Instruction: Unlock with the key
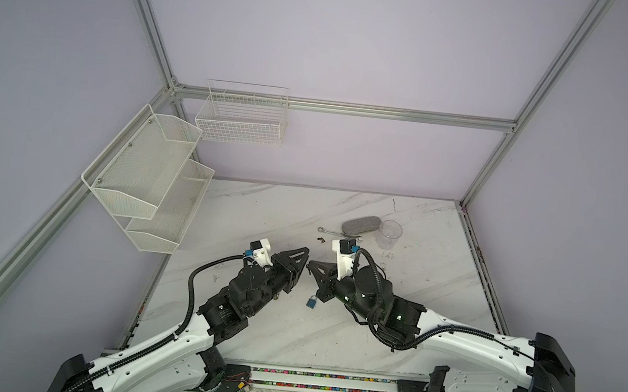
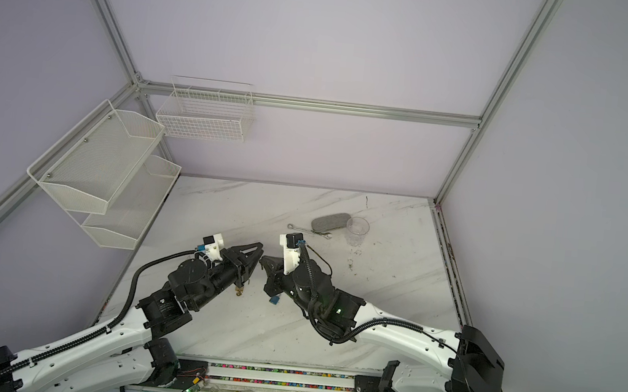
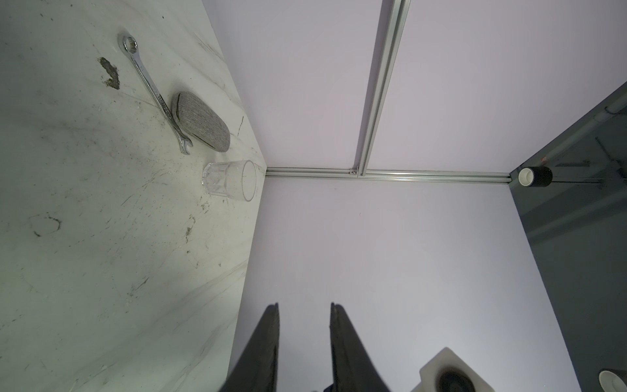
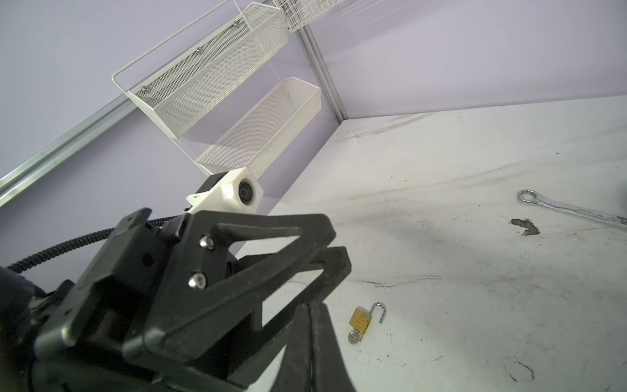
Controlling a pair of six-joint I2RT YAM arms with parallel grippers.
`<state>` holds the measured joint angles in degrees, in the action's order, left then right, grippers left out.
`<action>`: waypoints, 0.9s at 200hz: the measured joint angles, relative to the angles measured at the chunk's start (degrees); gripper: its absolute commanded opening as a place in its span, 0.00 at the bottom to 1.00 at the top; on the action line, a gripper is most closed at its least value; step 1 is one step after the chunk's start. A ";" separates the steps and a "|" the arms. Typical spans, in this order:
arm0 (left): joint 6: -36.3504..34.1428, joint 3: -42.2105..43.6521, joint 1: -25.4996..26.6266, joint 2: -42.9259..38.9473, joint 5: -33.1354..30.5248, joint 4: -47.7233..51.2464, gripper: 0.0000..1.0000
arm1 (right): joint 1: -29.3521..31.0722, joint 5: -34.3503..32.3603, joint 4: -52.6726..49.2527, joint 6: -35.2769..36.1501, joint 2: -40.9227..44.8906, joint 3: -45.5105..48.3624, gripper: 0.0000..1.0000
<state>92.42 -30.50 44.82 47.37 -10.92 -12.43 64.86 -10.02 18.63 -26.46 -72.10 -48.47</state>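
Marble table [image 1: 290, 333]: work surface. Two-tier mesh shelf [image 1: 125, 201] and wire basket [image 1: 239, 131] hang on the walls, both empty. Left gripper [image 3: 304, 305]: jaws spread, nothing between. Right gripper [image 4: 310, 307]: jaws pressed together on a small thin thing, likely a key. Both hang tip to tip above the table, clear of the lock, probably to pass the thin thing from the right gripper to the left. Grey case [image 1: 359, 226] is closed, contents hidden. Clear cup [image 3: 227, 180] stands upright, empty. Brass padlock [image 4: 360, 320] lies flat on the table below the grippers, shackle swung open, key [image 4: 354, 337] in its keyway. Judged unlocked.
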 measured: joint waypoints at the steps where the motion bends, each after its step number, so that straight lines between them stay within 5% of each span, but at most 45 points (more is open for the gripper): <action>1: 0.00 0.00 0.00 0.00 0.00 0.02 0.27 | 0.02 -0.02 0.00 0.02 0.04 0.00 0.00; 36: 0.02 0.00 0.00 0.72 -0.02 0.07 0.32 | 0.02 -0.02 0.00 0.15 0.31 0.00 0.00; 116: -0.11 0.00 0.09 0.81 -1.90 0.13 0.69 | 0.02 -1.51 -6.45 -0.31 -7.30 -9.55 0.00; 180: 0.72 0.15 0.24 -0.98 -5.57 0.92 0.76 | 0.02 -2.84 -9.27 -0.11 -11.41 -11.67 0.00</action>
<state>93.14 -30.35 45.06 46.39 -16.49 -11.51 64.88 -12.86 9.37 -26.57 -83.50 -60.14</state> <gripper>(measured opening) 0.751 0.045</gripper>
